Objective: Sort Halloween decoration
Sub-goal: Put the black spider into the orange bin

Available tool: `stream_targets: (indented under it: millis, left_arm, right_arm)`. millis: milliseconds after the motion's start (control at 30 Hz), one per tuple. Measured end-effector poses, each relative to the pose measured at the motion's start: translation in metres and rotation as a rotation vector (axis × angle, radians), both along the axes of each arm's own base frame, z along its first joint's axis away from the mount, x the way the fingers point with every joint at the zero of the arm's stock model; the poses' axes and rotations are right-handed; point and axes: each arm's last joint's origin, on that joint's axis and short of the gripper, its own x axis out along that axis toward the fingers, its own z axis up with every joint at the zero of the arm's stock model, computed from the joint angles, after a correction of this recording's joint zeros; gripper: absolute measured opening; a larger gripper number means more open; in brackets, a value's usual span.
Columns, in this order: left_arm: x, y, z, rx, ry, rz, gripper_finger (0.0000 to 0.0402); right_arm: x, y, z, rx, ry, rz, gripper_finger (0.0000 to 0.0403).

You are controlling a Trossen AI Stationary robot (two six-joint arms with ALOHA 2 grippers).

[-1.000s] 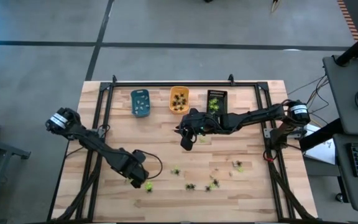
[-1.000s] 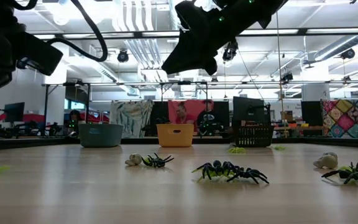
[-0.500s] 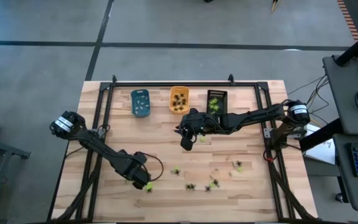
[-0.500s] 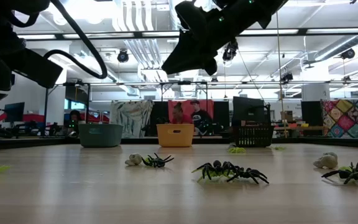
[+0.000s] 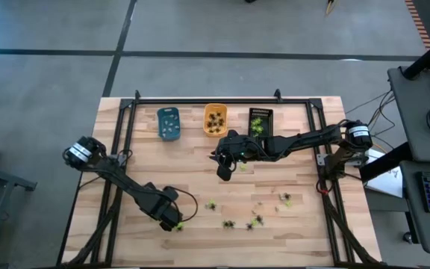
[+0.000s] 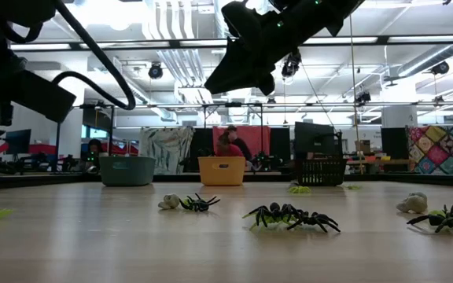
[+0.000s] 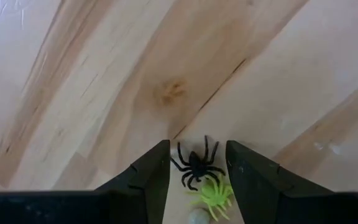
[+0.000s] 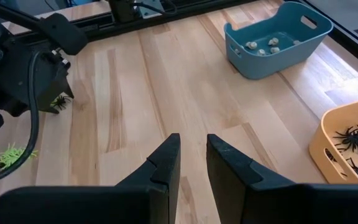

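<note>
My left gripper hangs low over the near left of the table, fingers spread around a black spider with a yellow-green one touching it. I should drop straight and pinch only the black body, leaving its neighbour. Further right, more spiders lie scattered. My right gripper waits mid-table near the trays, fingers slightly apart, holding nothing.

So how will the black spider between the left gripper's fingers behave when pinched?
The black spider looks light and thin-legged, so the legs probably flex rather than resist. It lies flat, unlikely to roll. The yellow-green spider sits right beside it, so the open left gripper may drag both.
</note>
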Motion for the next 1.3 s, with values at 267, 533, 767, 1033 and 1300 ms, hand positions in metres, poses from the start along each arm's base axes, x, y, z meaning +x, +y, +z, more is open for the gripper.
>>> stream_targets:
  millis: [267,533,767,1033,1300]
  left_arm:
    - [0.001,-0.0008,-0.0032,0.001,0.011,-0.029,0.0131]
    - [0.0015,-0.001,-0.0023,-0.004,-0.004,-0.06,0.0078]
    - [0.0033,-0.0014,-0.0013,0.011,-0.02,-0.139,0.0048]
    - [0.0067,-0.0002,0.0001,0.075,-0.059,-0.238,0.0038]
    - [0.0072,-0.0002,0.0001,0.075,-0.063,-0.245,0.0037]
  right_arm:
    - [-0.0001,0.0,-0.0001,0.0,0.001,0.0,0.0068]
    - [0.0,0.0001,0.0,0.0,0.0,0.0,0.0068]
    - [0.0,0.0001,-0.0001,0.0,0.0,0.0,0.0068]
    - [0.0,-0.0001,0.0,0.0,0.0,0.0,0.0068]
    - [0.0,-0.0001,0.0,-0.001,0.0,0.0,0.0068]
